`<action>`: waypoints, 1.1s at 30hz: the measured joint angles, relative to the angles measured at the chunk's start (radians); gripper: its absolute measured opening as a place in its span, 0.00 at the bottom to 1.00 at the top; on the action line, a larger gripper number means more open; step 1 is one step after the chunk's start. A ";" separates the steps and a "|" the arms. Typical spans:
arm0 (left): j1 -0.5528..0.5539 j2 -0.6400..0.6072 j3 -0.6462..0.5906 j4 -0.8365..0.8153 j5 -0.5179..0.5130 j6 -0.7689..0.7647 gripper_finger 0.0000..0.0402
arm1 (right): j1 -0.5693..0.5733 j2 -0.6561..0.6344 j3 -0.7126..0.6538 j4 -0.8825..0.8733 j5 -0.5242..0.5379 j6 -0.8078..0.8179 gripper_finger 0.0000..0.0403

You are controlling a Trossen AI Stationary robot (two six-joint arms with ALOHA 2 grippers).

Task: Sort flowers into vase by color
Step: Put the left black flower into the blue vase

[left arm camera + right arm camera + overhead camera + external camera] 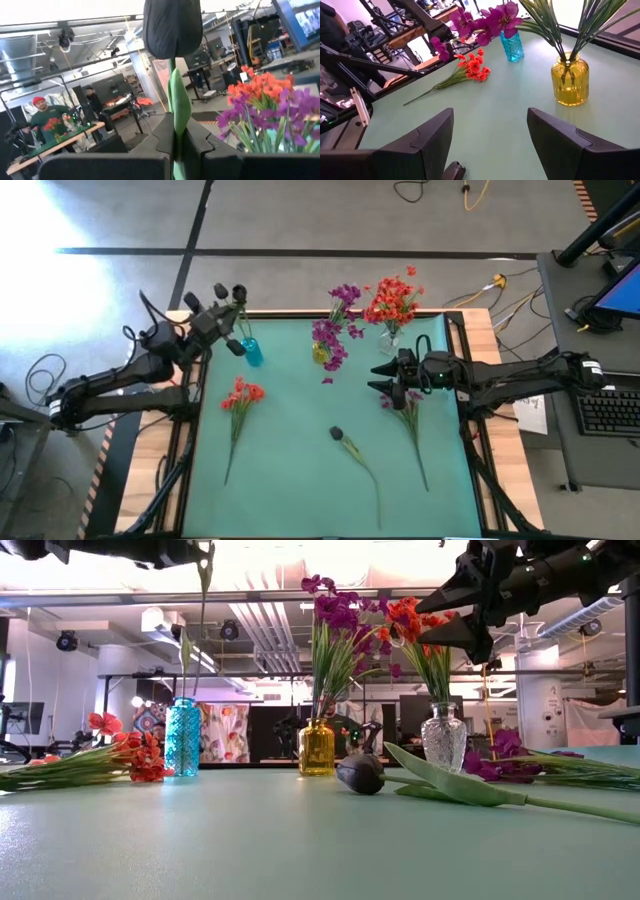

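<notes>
a dark near-black tulip bud on a green stem point(172, 27) is pinched by the left gripper point(232, 308) above the blue glass vase point(251, 352); the right gripper point(383, 378) is held spread over a loose purple flower point(408, 412).

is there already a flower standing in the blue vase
No, the blue vase holds no flower yet; the left gripper holds a dark-budded flower above it.

Three vases point(250, 352), three loose flowers point(240, 396) on the mat, two grippers point(228, 302)
</notes>
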 joint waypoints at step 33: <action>0.000 0.018 0.079 -0.178 -0.035 -0.058 0.00 | 0.000 0.020 0.000 0.001 0.000 0.041 0.61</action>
